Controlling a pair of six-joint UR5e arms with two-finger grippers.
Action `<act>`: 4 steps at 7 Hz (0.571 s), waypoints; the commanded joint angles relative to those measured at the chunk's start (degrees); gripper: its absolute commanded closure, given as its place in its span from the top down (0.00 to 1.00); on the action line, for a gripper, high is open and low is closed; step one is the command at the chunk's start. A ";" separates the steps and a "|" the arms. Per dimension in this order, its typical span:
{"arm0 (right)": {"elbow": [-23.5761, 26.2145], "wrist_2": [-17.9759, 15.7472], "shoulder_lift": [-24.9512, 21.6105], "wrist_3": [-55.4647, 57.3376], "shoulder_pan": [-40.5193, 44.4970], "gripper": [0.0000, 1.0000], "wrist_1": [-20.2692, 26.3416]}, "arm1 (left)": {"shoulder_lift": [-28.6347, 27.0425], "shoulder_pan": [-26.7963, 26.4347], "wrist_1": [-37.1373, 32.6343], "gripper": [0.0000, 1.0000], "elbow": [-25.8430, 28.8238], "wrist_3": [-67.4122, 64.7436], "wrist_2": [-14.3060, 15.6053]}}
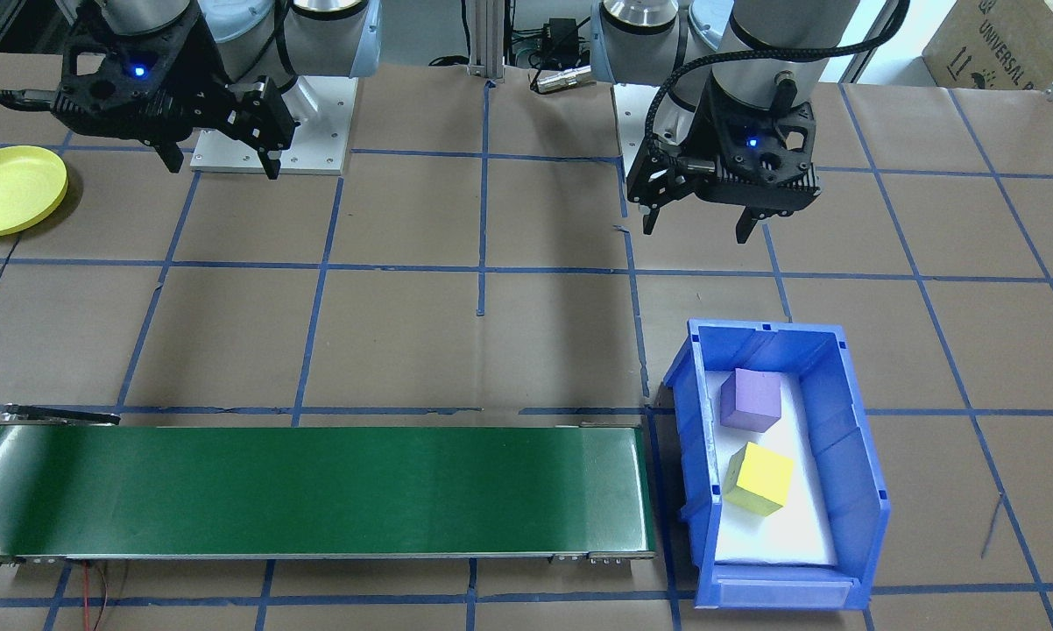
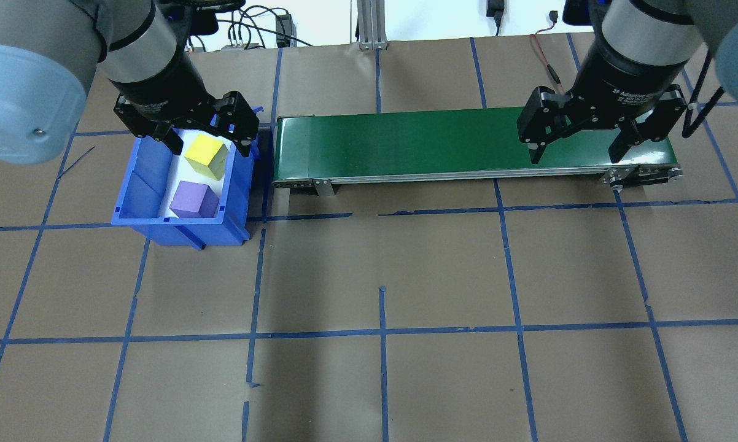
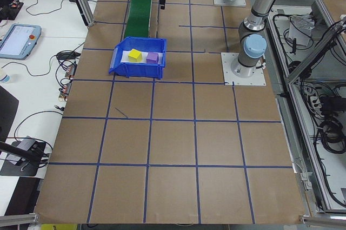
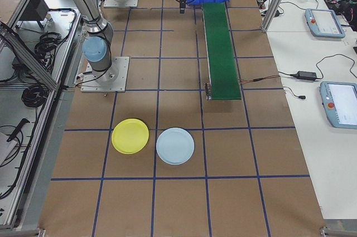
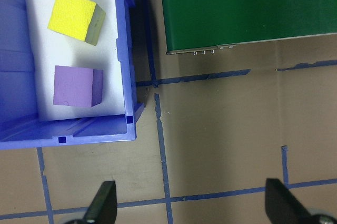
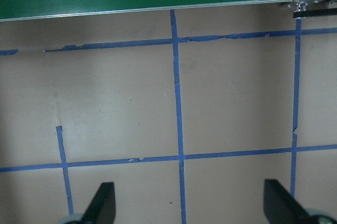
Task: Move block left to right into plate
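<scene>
Grippers left (image 1: 697, 230) and right (image 1: 220, 166) hang wide apart, empty.

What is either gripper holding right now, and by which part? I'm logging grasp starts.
Nothing. The left gripper and right gripper are both open and empty; the yellow block and purple block lie in the blue bin.

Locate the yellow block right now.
Overhead view, left side: yellow block sits inside the blue bin, beyond the purple block, beside the conveyor.

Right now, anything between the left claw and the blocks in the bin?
Nothing visible. The left claw is open, short of the blue bin; the purple block and yellow block lie uncovered inside.
</scene>
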 commanded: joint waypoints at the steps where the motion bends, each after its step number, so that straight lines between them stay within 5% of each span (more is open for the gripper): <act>1: -0.02 0.00 0.00 0.01 0.00 1.00 0.00 | 0.05 3.54 1.55 1.00 0.01 5.56 1.35; 4: -0.02 0.00 0.00 0.10 0.00 1.00 0.00 | -0.55 8.49 1.57 1.00 -0.42 10.59 0.74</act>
